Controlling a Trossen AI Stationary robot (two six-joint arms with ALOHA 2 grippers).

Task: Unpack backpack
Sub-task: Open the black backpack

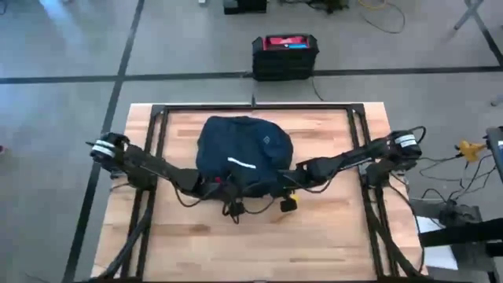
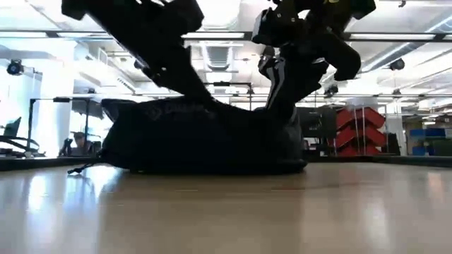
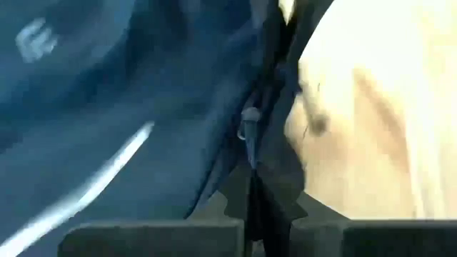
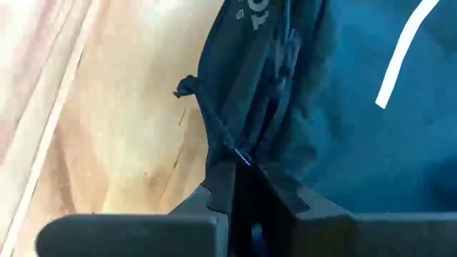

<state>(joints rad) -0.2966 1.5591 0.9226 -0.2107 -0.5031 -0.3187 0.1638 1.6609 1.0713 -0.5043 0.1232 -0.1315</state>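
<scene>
Navy fabric backpack (image 1: 244,153) lies mid-table, domed, zip apparently not yet open. Left gripper (image 3: 251,214) is clenched on the zipper pull (image 3: 248,128) at the bag's near edge; right gripper (image 4: 243,193) pinches the seam beside a cord (possibly the zip cord). Risk: thin fabric slips free, or pulling drags the whole bag instead of parting the zipper.
</scene>
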